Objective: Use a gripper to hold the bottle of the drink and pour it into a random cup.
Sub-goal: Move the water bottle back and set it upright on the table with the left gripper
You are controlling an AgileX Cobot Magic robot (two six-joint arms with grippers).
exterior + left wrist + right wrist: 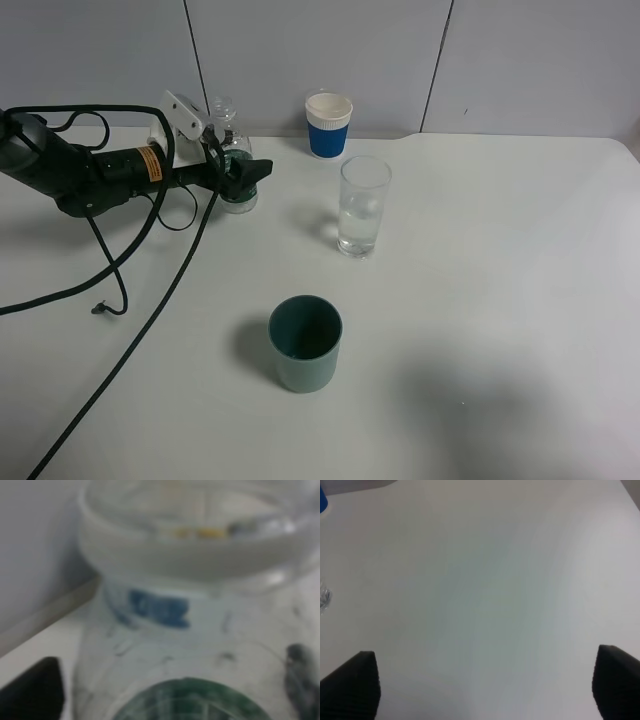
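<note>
At the back left of the white table [500, 300], the left gripper [243, 178] is around the bottle [231, 150], its black fingers sitting on either side of the green label while the bottle is standing upright near the wall. It is resting on the table. The glass [361, 205], standing well apart toward the middle, is already holding some clear liquid in its lower part, so pouring looks at least partly done; whether more pouring or simply letting go of the bottle is what is left, I cannot tell. The bottle is thin, clear, ribbed plastic with no cap, and up close it [190, 630] is showing a blurred blue mark. The glass is tall, smooth and straight-sided. The right gripper [485, 690] is hovering over bare table with its ridged black fingers [355, 685] spread wide, gripping nothing.
</note>
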